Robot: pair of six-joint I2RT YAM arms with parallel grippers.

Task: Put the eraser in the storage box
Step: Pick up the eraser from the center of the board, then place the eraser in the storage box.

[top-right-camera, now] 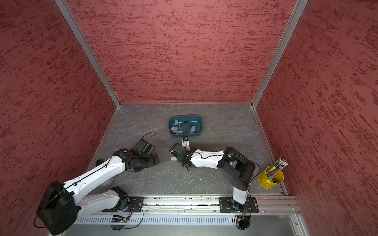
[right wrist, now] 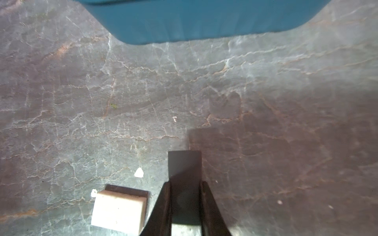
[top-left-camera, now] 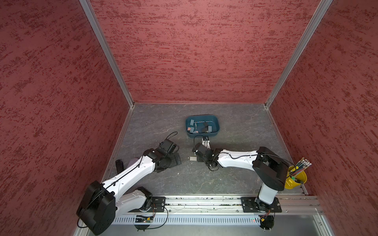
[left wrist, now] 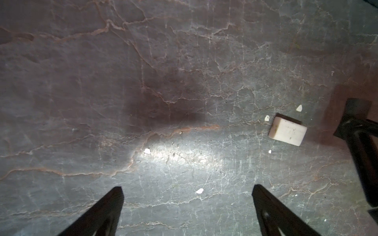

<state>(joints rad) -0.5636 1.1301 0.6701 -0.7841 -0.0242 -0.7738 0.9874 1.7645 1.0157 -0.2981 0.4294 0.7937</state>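
Now the right pincer [right wrist: 185, 183] grips a dark eraser [right wrist: 184, 161] at lower centre, open bench [right wrist: 143, 92] up to the storage box [right wrist: 204, 20]; left pincer [left wrist: 187, 187] gapes empty.

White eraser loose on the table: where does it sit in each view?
Both top views: white eraser mid-picture, below the storage box.
Left wrist: near the picture's right edge.
Right wrist: bottom, left of middle.
Shared landmark: the right gripper beside it, shut on a dark eraser.
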